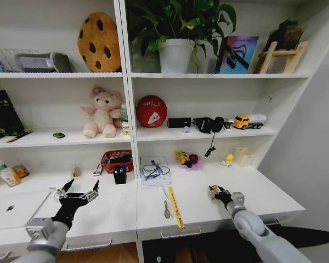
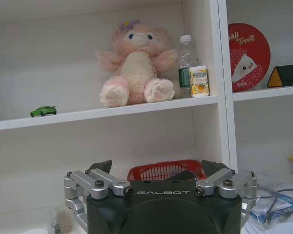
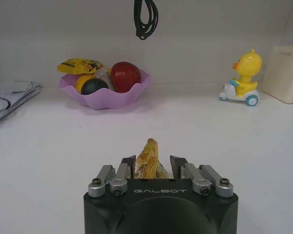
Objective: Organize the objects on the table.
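Note:
My right gripper (image 1: 215,192) hovers low over the white table (image 1: 263,192) on its right side, closing on a small yellow snack packet (image 3: 149,163). Over the left part of the table my left gripper (image 1: 83,189) is open and holds nothing; its fingers (image 2: 100,168) spread wide in front of a red basket (image 2: 166,170). A silver laptop (image 1: 11,205) lies closed at the far left. A tiny green toy car (image 1: 58,135) sits on the shelf above, also in the left wrist view (image 2: 43,111). A small yellow-labelled jar (image 2: 200,81) stands beside the pink bear (image 2: 136,63).
A purple bowl (image 3: 107,92) of snacks and a yellow duck toy (image 3: 244,78) stand at the table's back. A yellow ruler (image 1: 175,207), a spoon (image 1: 166,207), papers with cables (image 1: 155,171) and a black pen holder (image 1: 119,175) lie mid-table. A bottle (image 1: 5,174) stands far left.

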{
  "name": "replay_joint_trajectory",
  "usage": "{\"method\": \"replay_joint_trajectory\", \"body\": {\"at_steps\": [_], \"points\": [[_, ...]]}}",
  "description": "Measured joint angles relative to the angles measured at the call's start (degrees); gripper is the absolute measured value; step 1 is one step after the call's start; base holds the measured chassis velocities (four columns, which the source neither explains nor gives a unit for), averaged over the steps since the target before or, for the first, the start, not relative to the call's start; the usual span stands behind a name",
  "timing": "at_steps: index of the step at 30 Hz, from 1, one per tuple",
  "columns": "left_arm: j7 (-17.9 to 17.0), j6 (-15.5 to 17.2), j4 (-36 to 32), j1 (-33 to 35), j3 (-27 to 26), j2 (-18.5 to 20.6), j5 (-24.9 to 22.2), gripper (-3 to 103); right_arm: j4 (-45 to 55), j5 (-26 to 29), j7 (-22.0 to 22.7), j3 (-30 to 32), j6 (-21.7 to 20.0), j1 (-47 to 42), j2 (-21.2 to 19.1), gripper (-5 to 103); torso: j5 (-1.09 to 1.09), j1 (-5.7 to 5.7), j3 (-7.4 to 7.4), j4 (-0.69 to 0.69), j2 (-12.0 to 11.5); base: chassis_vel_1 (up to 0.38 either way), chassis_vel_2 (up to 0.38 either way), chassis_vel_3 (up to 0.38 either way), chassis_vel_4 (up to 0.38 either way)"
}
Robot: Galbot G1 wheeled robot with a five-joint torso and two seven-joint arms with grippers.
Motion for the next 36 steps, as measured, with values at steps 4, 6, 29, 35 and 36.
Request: {"method": "replay_joint_trajectory", "body": {"at_steps": [4, 6, 29, 35, 36], "points": [[0.0, 0.0, 0.0, 0.0, 0.0, 0.0, 0.0, 100, -0.1, -0.04, -0.13, 0.0, 0.34, -0.26, 0.11, 34, 0.0, 0.0, 0.0, 0.0, 0.0, 0.0, 0.0, 0.0, 0.0], [0.0, 0.0, 0.0, 0.0, 0.0, 0.0, 0.0, 100, -0.09, -0.1, -0.13, 0.03, 0.5, -0.5, 0.13, 23, 0.0, 0.0, 0.0, 0.0, 0.0, 0.0, 0.0, 0.0, 0.0], [-0.01, 0.0, 0.0, 0.0, 0.0, 0.0, 0.0, 100, -13.21, 5.46, -3.19, -16.79, 0.55, 32.09, 2.77, 0, -0.02, 0.01, 0.0, 0.04, 0.0, 0.0, 0.0, 0.0, 0.0], [0.0, 0.0, 0.0, 0.0, 0.0, 0.0, 0.0, 100, -21.23, 4.79, -3.29, -22.75, 1.44, 40.26, 6.75, 0, -0.02, 0.01, 0.01, 0.01, 0.0, 0.0, 0.0, 0.0, 0.0], [0.0, 0.0, 0.0, 0.0, 0.0, 0.0, 0.0, 100, -21.23, 4.79, -3.29, -22.75, 1.44, 40.26, 6.75, 0, -0.02, 0.01, 0.01, 0.01, 0.0, 0.0, 0.0, 0.0, 0.0]]}}
